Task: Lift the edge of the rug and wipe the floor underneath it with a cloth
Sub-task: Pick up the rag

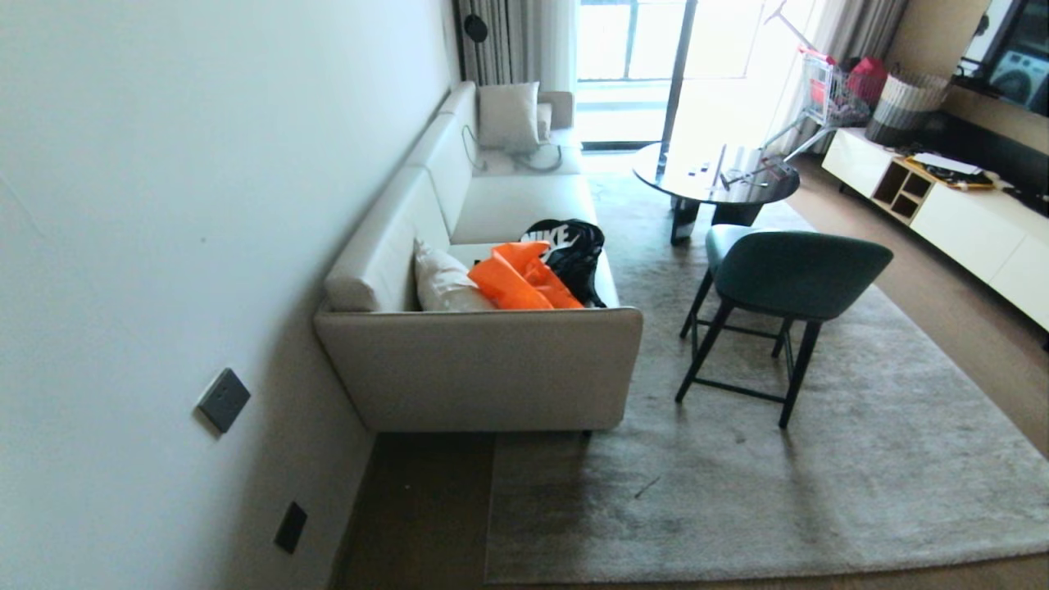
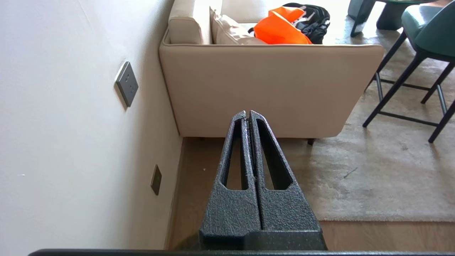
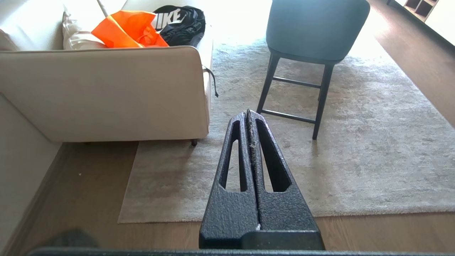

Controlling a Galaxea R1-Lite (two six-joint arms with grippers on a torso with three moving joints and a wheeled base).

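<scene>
Head view: neither of my arms shows; the rug lies flat under the sofa and chair, no cloth in sight.

Left wrist view: my left gripper, jaws pressed together and empty, hangs above the floor strip beside the wall.

Right wrist view: my right gripper, likewise closed on nothing, points past the rug's near hem. I judge the cloth must be found first, then the hem pinched low.
</scene>
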